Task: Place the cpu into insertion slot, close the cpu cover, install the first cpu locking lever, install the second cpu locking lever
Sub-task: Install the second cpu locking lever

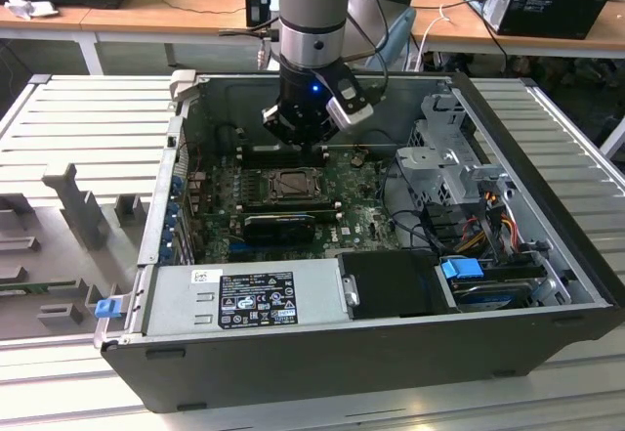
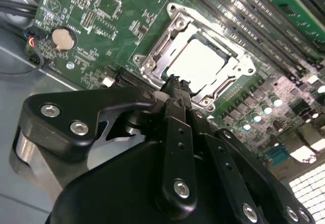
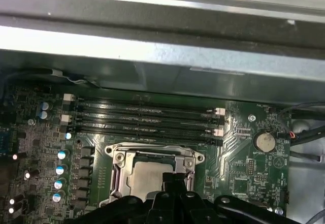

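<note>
Silver chip (image 2: 203, 64): seated in socket (image 2: 152, 51), cover (image 2: 231, 79) down.
Gripper (image 2: 175, 84): fingers together, empty, above chip's right-hand side.
Care: press the lever gently, probably.

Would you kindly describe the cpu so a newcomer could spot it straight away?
Look inside the open computer case at the green motherboard. Beside the long memory slots sits a shiny metal frame, with the gripper above it. The cpu is the flat, pale square inside it.
</note>
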### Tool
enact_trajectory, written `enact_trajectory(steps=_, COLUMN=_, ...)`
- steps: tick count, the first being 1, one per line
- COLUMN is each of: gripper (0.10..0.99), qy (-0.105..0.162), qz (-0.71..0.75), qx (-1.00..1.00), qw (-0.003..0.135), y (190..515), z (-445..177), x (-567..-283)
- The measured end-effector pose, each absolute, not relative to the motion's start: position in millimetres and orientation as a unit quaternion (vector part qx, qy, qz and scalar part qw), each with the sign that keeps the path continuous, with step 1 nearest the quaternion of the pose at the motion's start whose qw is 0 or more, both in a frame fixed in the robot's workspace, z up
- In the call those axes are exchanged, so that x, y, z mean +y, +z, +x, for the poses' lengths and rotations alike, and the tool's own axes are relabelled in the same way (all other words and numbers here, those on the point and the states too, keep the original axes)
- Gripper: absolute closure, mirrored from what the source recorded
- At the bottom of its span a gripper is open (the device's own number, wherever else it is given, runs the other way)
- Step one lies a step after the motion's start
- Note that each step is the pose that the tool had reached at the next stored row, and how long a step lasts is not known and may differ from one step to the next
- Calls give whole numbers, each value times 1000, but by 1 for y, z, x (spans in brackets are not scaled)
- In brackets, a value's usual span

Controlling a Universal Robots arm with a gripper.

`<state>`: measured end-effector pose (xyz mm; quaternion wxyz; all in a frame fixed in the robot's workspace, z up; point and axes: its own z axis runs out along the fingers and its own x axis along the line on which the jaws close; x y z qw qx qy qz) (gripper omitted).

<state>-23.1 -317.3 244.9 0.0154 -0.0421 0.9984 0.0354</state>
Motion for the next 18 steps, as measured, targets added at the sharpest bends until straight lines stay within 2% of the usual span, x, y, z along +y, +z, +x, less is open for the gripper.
enact_trajectory(steps=5, gripper=980, qy=35, qz=-42, qx=998, qw=15, y=245, z=-23, x=-321)
enact_trajectory(steps=9, gripper=980, qy=35, qz=-42, qx=998, qw=15, y=259, z=-23, x=-321)
enact_trajectory(steps=18, gripper=980, qy=35, qz=-42, qx=998, qw=15, y=258, z=-23, x=-332)
